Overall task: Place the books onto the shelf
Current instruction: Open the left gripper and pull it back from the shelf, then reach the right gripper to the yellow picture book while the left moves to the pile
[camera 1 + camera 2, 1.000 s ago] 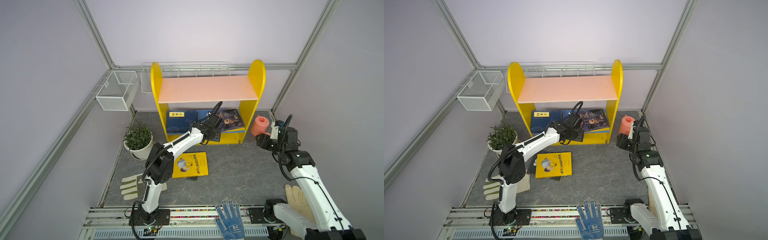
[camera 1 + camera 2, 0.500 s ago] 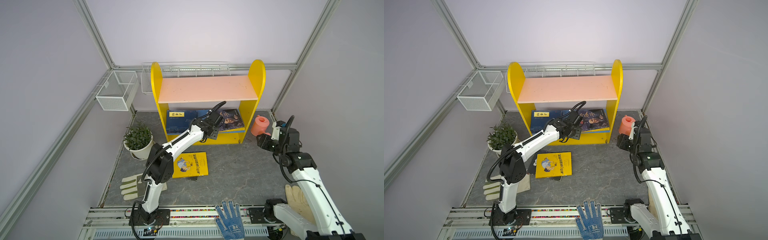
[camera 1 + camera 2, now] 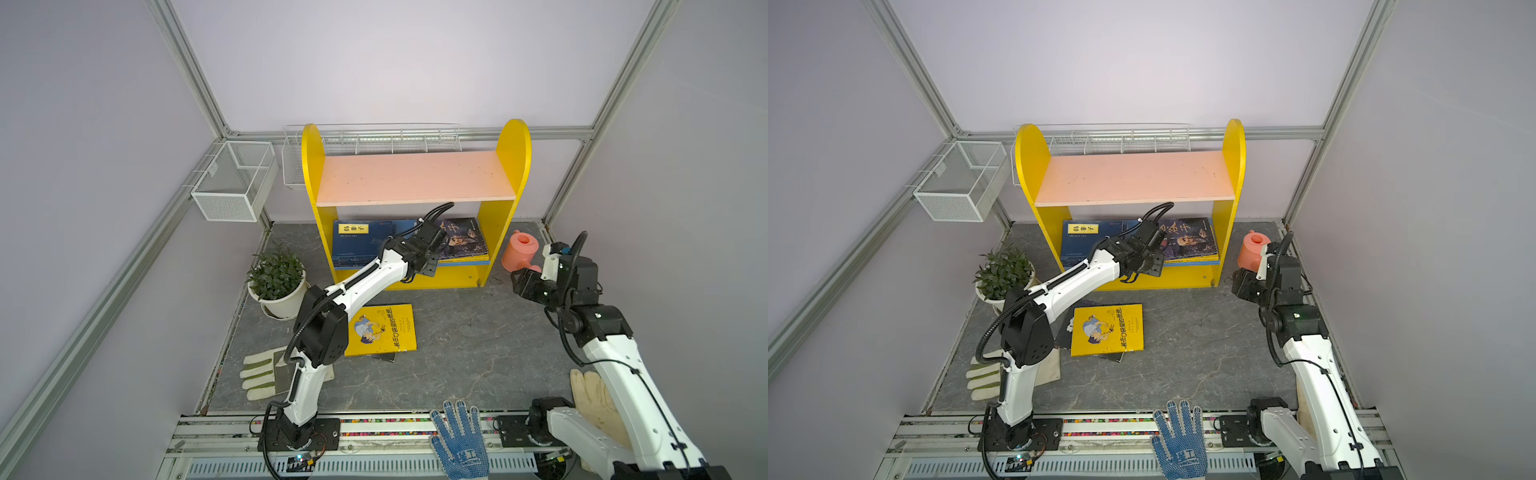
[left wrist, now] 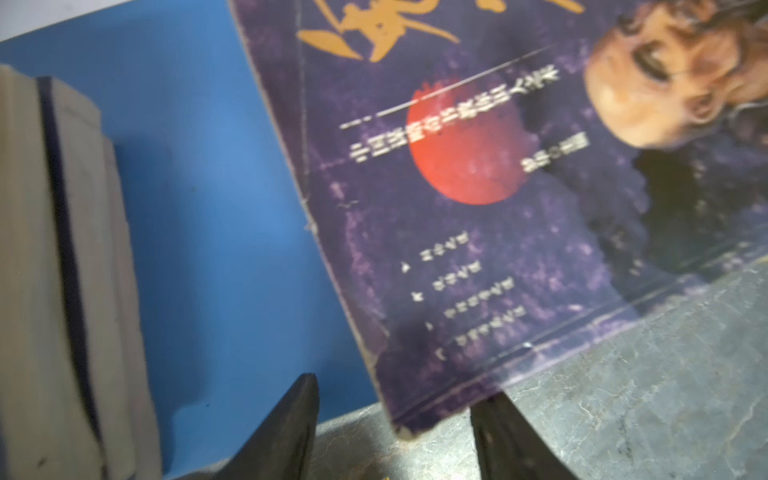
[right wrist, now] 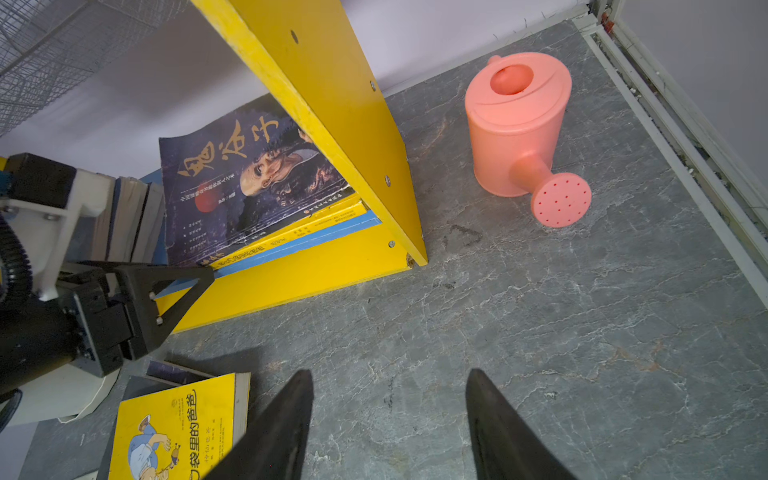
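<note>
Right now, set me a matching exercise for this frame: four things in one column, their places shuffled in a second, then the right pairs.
Things
1. yellow cartoon book
2. dark portrait book
3. pink watering can
4. potted plant

Places
A. on the tabletop, beside the shelf on the right arm's side
B. on the shelf's lower tier
C. on the tabletop, beside the shelf on the left arm's side
D. flat on the tabletop in front of the shelf

Pairs: 1-D, 2-B, 3-A, 4-C
</note>
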You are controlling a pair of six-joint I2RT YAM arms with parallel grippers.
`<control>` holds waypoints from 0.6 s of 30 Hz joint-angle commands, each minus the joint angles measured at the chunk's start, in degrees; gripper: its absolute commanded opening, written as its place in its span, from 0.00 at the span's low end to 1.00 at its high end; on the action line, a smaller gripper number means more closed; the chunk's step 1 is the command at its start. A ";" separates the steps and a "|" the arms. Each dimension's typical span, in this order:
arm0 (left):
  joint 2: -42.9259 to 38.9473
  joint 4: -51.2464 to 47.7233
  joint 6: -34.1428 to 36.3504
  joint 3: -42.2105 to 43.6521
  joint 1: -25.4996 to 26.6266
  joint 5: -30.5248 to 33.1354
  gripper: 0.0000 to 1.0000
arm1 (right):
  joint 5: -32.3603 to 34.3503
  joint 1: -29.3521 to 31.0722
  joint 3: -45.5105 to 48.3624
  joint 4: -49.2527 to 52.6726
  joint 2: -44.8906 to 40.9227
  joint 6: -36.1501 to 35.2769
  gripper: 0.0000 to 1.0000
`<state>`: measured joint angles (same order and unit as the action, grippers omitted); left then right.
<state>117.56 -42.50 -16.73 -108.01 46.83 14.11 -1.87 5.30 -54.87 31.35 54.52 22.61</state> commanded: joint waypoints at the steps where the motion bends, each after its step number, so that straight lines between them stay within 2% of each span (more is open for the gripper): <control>1: -8.16 8.38 4.24 4.83 0.34 -3.55 0.59 | -2.85 2.96 3.17 -3.00 -0.82 -1.33 0.62; 3: -12.78 11.90 3.95 9.44 0.84 -3.46 0.59 | -3.27 6.05 4.99 -4.37 -0.78 -2.47 0.62; 6: -20.62 16.94 2.12 18.39 0.99 -3.22 0.59 | -3.31 15.67 8.81 -7.43 0.26 -4.72 0.62; 11: -33.12 19.20 -5.72 35.76 0.73 2.33 0.63 | -5.16 28.51 9.22 -9.82 8.65 -11.86 0.62; 14: -38.88 14.53 -14.04 44.29 -1.62 3.52 0.66 | -10.72 32.51 7.40 -10.01 16.42 -16.14 0.62; 18: -45.64 11.03 -21.14 55.84 -6.85 0.82 0.66 | -20.01 34.65 2.64 -8.61 27.37 -21.02 0.63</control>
<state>74.78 -26.72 -29.54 -57.74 42.57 14.96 -13.61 39.16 -48.99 22.83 77.91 7.86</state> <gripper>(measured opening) 0.659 0.627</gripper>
